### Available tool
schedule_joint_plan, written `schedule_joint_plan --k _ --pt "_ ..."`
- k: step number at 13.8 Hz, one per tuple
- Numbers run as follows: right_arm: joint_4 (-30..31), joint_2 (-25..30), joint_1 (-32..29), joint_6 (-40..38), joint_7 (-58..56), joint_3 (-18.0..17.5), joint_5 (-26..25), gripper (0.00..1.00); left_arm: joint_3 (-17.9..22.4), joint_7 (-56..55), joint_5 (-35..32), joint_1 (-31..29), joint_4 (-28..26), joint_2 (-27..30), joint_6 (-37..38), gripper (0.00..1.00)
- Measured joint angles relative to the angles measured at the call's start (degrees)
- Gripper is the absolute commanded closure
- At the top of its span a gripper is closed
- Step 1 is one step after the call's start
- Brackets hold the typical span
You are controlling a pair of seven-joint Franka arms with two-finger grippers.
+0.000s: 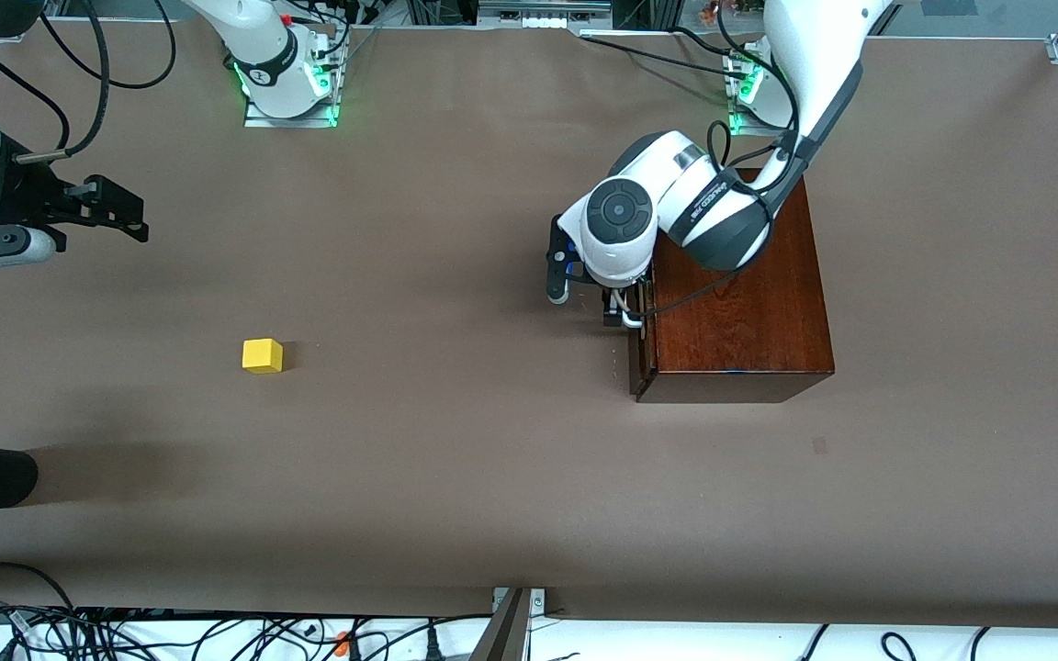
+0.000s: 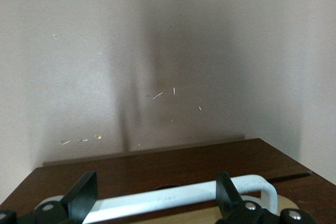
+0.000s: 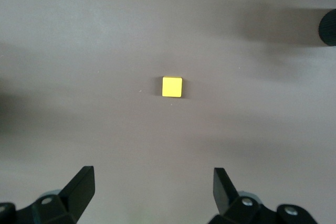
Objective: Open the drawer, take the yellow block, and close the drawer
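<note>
Yellow block (image 1: 263, 355) sits on the bare brown table (image 1: 455, 459), well apart from the wooden box (image 1: 740, 312). Left gripper (image 2: 157, 195) at the drawer (image 2: 173, 166) front, fingers spread wide, straddling the white handle (image 2: 178, 196) without clamping. Right gripper (image 3: 152, 190) waits, open and empty, above the block.

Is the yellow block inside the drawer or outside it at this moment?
Outside. The yellow block lies on the bare table, toward the right arm's end, apart from the drawer.
</note>
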State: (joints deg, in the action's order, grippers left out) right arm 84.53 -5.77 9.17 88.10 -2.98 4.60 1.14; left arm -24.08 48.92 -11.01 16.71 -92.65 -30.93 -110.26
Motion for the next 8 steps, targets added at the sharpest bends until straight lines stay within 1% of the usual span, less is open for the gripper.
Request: schedule_joint_plan --k 2,3,4,6,8 --pt "0.0 0.0 0.0 0.14 0.0 0.0 0.0 0.0 -0.22 -3.05 1.15 -0.04 0.08 1.71 0.14 0.0" --pt "0.0 0.0 0.0 0.16 0.0 0.0 0.0 0.0 -0.39 -5.34 3.16 -0.02 0.14 2.95 1.02 0.0" --pt "0.0 0.0 0.0 0.17 0.0 0.0 0.0 0.0 -0.52 -7.98 4.89 -0.01 0.22 4.55 2.81 0.0" --pt "0.0 -0.01 -0.01 0.2 0.0 0.01 0.0 0.0 -0.34 -14.75 5.62 -0.34 0.44 8.69 6.7 0.0" --pt "-0.01 -0.01 -0.01 0.22 0.0 0.02 0.0 0.0 0.01 -19.59 5.64 -2.99 1.12 13.37 10.6 0.0"
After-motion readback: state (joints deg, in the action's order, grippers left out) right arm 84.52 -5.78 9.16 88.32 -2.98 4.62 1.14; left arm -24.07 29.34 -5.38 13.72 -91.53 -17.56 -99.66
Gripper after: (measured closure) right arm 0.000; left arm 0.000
